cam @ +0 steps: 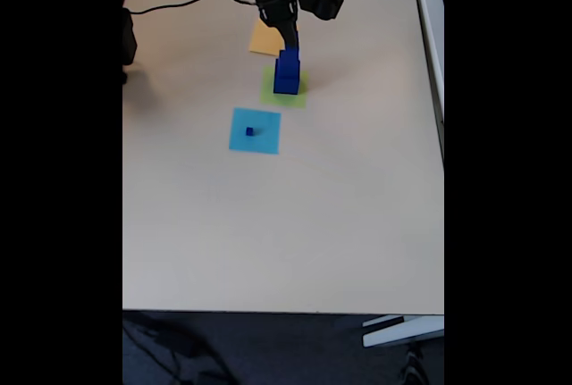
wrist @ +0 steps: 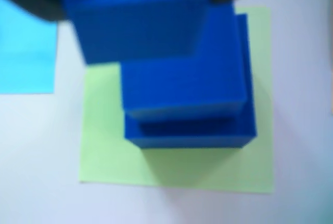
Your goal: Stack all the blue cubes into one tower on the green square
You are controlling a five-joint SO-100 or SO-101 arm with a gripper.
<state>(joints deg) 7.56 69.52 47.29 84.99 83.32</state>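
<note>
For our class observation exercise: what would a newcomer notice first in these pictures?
A tower of dark blue cubes on the flat pale green square near the table's far edge, the black robot gripper at its top. In front, one tiny blue cube sits on a light blue square.

No readable text, labels, brands, numbers or signs on anything in either view.

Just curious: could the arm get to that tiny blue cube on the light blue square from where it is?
Probably yes. The tiny cube sits alone on the light blue square with open table around it, but the gripper seems busy holding a cube over the tower.
</note>
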